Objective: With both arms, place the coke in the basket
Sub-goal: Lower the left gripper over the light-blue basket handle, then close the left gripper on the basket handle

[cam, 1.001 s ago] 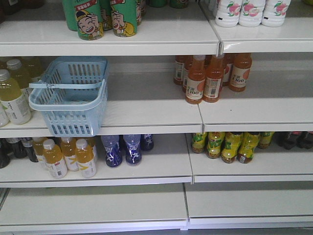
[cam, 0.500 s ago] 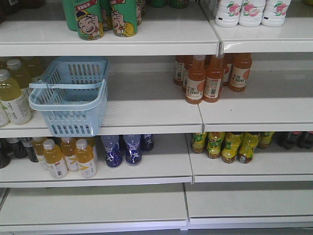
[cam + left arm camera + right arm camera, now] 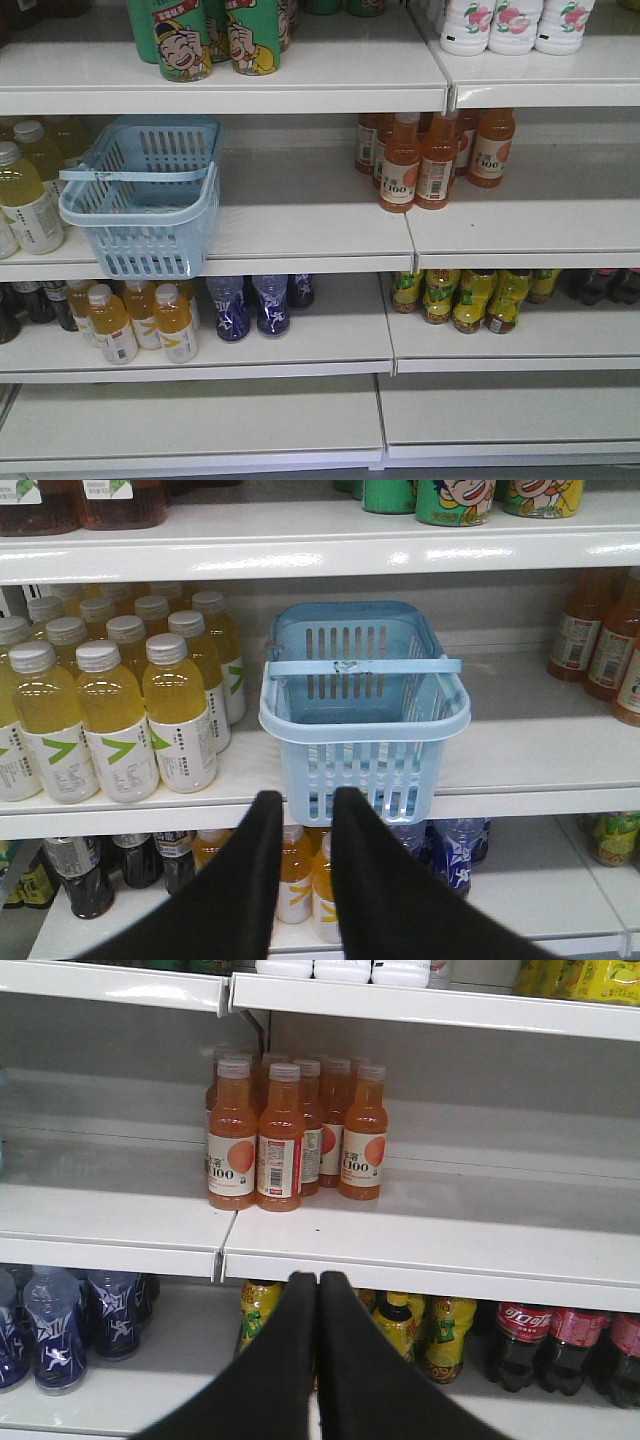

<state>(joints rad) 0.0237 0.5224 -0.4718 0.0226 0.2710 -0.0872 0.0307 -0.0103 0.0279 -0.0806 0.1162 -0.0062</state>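
The light blue basket (image 3: 140, 205) stands on the middle shelf at the left, its flat handle lying across the rim. In the left wrist view the basket (image 3: 365, 725) is straight ahead and slightly above my left gripper (image 3: 308, 805), which is open with nothing between its fingers and well short of the shelf. My right gripper (image 3: 318, 1280) is shut and empty, facing the shelf edge below the orange juice bottles (image 3: 290, 1135). The coke is on the lower shelf at the right. No arm shows in the front view.
Yellow drink bottles (image 3: 110, 710) crowd the shelf just left of the basket. Green cartoon cans (image 3: 205, 35) stand on the shelf above. Dark cola bottles with red labels (image 3: 560, 1345) and yellow-green bottles (image 3: 400, 1325) fill the lower shelf on the right, blue bottles (image 3: 250, 305) near the middle.
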